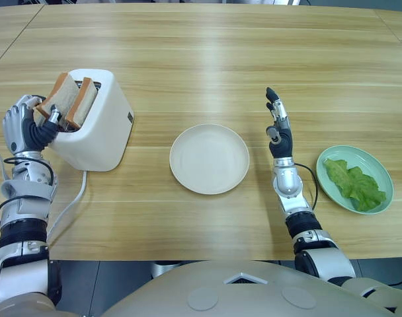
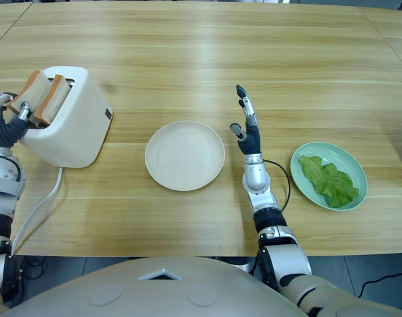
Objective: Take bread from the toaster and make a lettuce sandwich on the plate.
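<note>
**Left eye view.** A white toaster [image 1: 98, 129] stands at the left of the wooden worktop [image 1: 207, 53]. Two bread slices [image 1: 72, 99] rise from its slots, tilted leftward. The left hand [image 1: 19, 129] is at the toaster's left side, and its fingers [image 1: 52, 115] are closed on the lower part of the slice nearest it. A bare cream plate [image 1: 209, 158] lies at centre. The right hand [image 1: 279, 132] stands upright between this plate and a green dish [image 1: 371, 158], fingers extended and holding nothing. A lettuce leaf [image 1: 353, 181] lies in the green dish.

**Right eye view.** A power cord [image 2: 36, 211] trails from the toaster's base toward the near worktop edge. Both bread slices sit in the toaster, the left hand gripping at the slot. The right hand is apart from both the plate and the green dish.
</note>
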